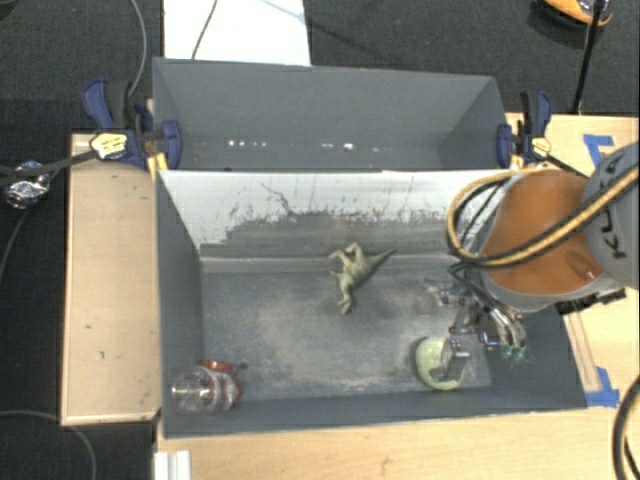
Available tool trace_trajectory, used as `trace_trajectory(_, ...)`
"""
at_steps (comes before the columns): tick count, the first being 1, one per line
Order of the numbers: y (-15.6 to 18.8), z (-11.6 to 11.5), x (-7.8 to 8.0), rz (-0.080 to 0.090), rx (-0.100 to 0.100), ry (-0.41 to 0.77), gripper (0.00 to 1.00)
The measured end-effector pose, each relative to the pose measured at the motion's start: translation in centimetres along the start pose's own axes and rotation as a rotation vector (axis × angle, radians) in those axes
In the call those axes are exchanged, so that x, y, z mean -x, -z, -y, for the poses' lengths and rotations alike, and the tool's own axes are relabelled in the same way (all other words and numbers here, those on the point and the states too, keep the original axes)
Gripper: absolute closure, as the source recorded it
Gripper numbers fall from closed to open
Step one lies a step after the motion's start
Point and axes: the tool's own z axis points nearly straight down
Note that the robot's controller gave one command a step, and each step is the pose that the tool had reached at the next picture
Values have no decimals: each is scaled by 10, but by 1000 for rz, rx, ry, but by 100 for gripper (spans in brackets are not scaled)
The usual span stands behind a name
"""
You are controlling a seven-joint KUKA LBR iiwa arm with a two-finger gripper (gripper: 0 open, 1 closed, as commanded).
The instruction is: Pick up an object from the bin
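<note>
Three things are carried on the floor of the scuffed grey metal bin (290,353): a green plastic dinosaur figure (352,273) mid-floor, a pale green round ball (434,363) front right, and a clear rounded object with a red part (205,389) in the front left corner.

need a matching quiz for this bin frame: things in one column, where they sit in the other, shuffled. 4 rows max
1. green dinosaur figure
2. pale green ball
3. clear rounded thing with a red part
4. gripper

A. lower left corner of the bin
B. middle of the floor
C. reaching in from the right
D. lower right of the floor, at the gripper

Pairs: 1-B, 2-D, 3-A, 4-C
</note>
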Motion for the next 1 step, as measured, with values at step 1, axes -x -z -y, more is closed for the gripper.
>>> trace_trajectory(1,4,0,2,8,-1,1,0)
